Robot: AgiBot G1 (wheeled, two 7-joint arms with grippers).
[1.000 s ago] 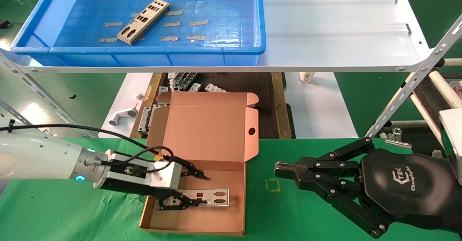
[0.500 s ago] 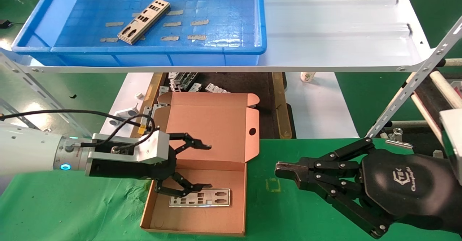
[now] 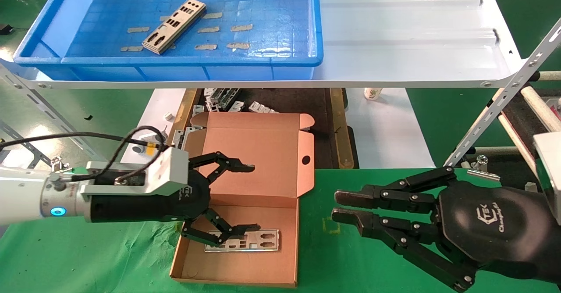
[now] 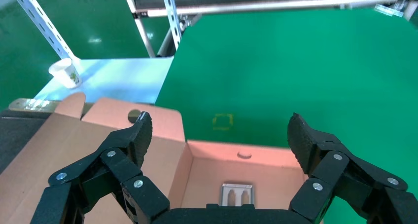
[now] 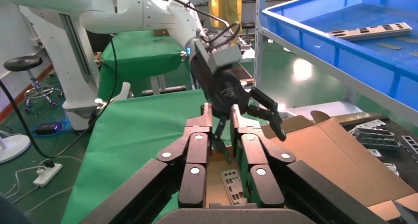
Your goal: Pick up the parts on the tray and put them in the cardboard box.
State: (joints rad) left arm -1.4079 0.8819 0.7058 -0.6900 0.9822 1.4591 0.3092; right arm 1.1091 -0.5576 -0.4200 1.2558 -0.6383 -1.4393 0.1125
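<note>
— Lifted since before, the left gripper [image 3: 245, 198] hangs wide open over the box [image 3: 245, 196]; one part [image 3: 254, 241] lies inside.

— And the right gripper [image 3: 339, 205]?

— Slightly parted now, over the bench [image 3: 87, 262]. Another part [image 3: 174, 25] lies in the tray [image 3: 79, 8].

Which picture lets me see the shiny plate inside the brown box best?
The head view: the thin silver metal plate with cut-outs lies flat in the open brown cardboard box, nearly all showing. The left wrist view catches only one end of it. The right wrist view glimpses it between that gripper's black fingers.
</note>
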